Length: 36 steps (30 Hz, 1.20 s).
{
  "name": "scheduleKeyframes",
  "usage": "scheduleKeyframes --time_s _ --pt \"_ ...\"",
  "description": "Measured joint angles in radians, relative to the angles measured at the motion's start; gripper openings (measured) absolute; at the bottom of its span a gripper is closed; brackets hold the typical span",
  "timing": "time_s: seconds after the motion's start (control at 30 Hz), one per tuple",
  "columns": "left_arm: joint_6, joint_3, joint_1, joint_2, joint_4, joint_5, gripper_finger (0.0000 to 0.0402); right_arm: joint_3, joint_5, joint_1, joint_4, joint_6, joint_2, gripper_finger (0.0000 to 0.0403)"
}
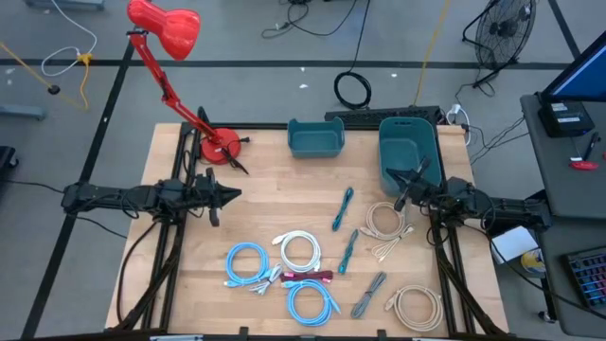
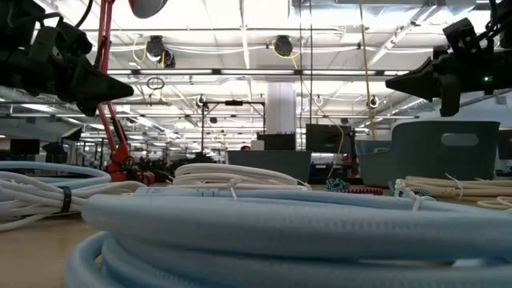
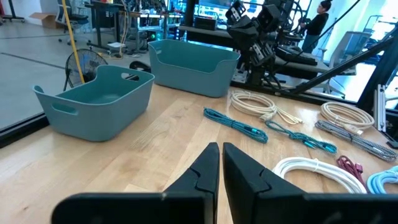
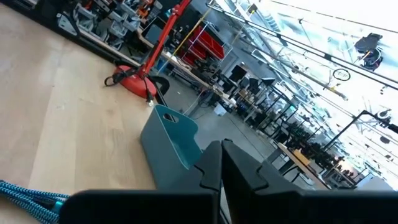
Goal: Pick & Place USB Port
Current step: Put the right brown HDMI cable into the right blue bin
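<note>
1. Wooden table (image 1: pixel 256 227) in a large workshop, seen from above, with a red desk lamp (image 1: pixel 170 28) standing at its far left corner, likely to light the work area.
2. Left gripper (image 1: pixel 232 195) hovers over bare wood at the left side, fingers pressed together and holding nothing; it looks parked, waiting.
3. Ahead of and below it lie coiled cables: two blue coils (image 1: pixel 248 261), a white coil (image 1: pixel 300 249), teal braided cables (image 1: pixel 343 208), a grey one (image 1: pixel 369 294) and beige coils (image 1: pixel 383 220), spread apart so each can be picked singly.
4. Two teal bins (image 1: pixel 315 138) stand at the far edge, probably the drop-off places.
5. Right gripper (image 1: pixel 402 195), fingers shut and empty, hangs just beside the larger bin (image 1: pixel 409 152), with the beige coils near it.
</note>
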<state>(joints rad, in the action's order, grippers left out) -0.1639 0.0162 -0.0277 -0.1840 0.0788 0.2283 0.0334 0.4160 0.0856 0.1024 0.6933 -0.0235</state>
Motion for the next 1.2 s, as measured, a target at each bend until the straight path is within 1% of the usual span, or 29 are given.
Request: scheduleKeyframes --time_s 0.1,0.23,0.3,0.47,0.5,0.57,0.67,0.73,0.8,0.9,0.97,1.1,1.2 --pt "0.0 0.0 0.0 0.0 0.0 0.0 0.0024 0.0 -0.001 0.0 0.0 -0.044 0.0 0.0" --pt "0.0 0.0 0.0 0.0 0.0 0.0 0.0024 0.0 -0.001 0.0 0.0 -0.219 0.0 0.0" --pt "0.0 0.0 0.0 0.0 0.0 0.0 0.0024 0.0 -0.001 0.0 0.0 -0.275 0.0 0.0" --pt "0.0 0.0 0.0 0.0 0.001 0.0 0.0024 0.0 -0.004 -0.001 0.001 -0.345 0.0 0.0" --pt "-0.002 0.0 0.0 0.0 0.004 0.0 0.0024 0.0 -0.026 -0.002 0.008 -0.409 0.0 0.0" --pt "-0.051 0.0 0.0 0.0 0.037 0.0 0.0024 0.0 -0.103 -0.002 0.077 -0.626 -0.001 0.0" --pt "-0.241 0.0 0.0 0.0 0.142 0.0 0.0024 0.0 -0.214 -0.002 0.22 -1.039 0.0 0.0" --pt "-0.337 0.0 0.0 0.0 0.199 -0.001 0.0024 0.0 -0.199 -0.002 0.311 -1.243 0.0 0.0" --pt "-0.381 0.0 0.0 0.0 0.246 0.0 0.0024 -0.001 -0.128 -0.002 0.398 -1.384 0.0 0.0" --pt "-0.4 0.0 0.0 0.0 0.332 0.022 0.0024 -0.001 -0.007 -0.002 0.504 -1.529 0.0 0.0" --pt "-0.4 0.0 0.0 0.0 0.391 0.04 0.0024 -0.001 0.033 -0.002 0.559 -1.592 0.0 0.0" --pt "-0.403 0.0 0.001 0.0 0.507 0.043 0.0024 -0.001 0.01 -0.002 0.613 -1.657 -0.009 0.0" --pt "-0.413 0.0 0.001 0.0 0.578 0.043 0.0024 0.008 -0.079 -0.002 0.695 -1.68 -0.035 0.0"
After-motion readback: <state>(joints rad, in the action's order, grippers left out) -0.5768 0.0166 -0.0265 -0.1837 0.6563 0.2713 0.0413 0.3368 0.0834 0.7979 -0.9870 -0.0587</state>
